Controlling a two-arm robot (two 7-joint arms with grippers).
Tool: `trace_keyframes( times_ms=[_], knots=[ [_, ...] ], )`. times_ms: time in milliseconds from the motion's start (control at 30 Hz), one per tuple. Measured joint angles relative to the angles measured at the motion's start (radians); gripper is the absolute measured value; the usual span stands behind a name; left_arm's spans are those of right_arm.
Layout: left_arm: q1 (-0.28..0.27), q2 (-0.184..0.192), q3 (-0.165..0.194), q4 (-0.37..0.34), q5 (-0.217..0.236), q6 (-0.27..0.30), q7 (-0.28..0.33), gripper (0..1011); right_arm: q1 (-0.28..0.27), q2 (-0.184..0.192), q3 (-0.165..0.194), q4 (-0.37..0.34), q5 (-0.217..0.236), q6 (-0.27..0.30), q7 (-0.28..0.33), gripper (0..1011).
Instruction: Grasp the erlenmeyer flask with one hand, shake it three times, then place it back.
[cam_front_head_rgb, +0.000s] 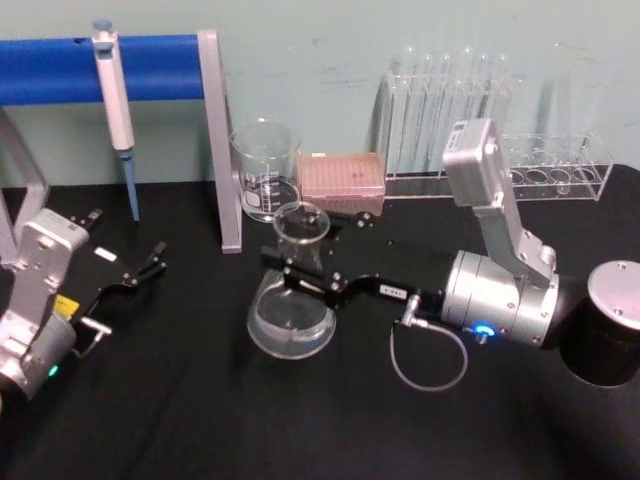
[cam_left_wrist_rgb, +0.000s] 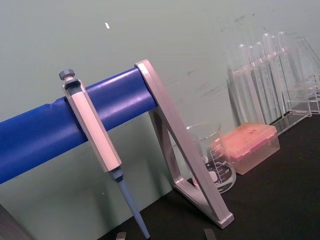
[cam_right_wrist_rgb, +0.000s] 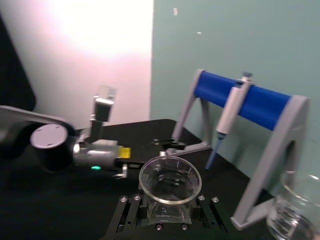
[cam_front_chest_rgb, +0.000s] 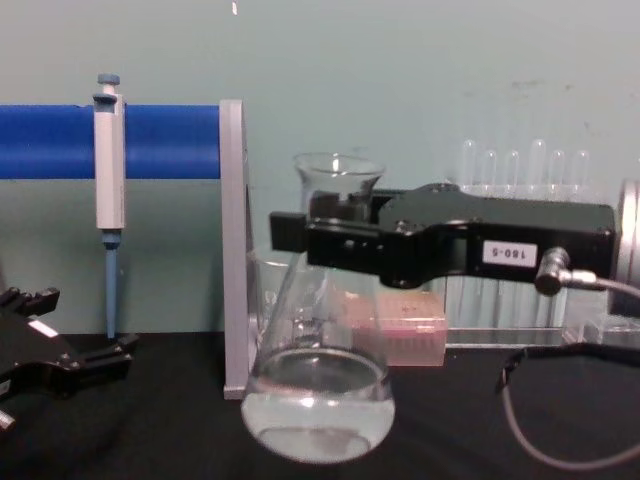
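Clamping erlenmeyer flask (cam_front_head_rgb: 290, 322) at neck with right hand (cam_front_head_rgb: 303, 270) from its right side; long axis near upright, slight tilt; left hand (cam_front_head_rgb: 140, 268) spread wide, well apart

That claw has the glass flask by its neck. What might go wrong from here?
The right claw grips the erlenmeyer flask only at its neck, so smooth glass might slip. It is open-topped with clear liquid inside; shaking may slosh some out. The beaker and grey stand post sit close by, so a wide swing might strike them. The left claw lies idle at left.
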Motion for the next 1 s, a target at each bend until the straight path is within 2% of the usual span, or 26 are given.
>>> trace_keyframes(
  times_ms=[300,667,1000],
  knots=[
    [0.0,0.0,0.0,0.0,0.0,0.0,0.0,1001,0.002,-0.017,0.039,0.038,-0.012,-0.004,-0.073,453],
    [0.0,0.0,0.0,0.0,0.0,0.0,0.0,1001,-0.005,-0.038,0.109,0.086,-0.063,-0.011,-0.174,453],
    [0.0,0.0,0.0,0.0,0.0,0.0,0.0,1001,-0.021,-0.046,0.163,0.098,-0.094,-0.012,-0.215,453]
  ],
)
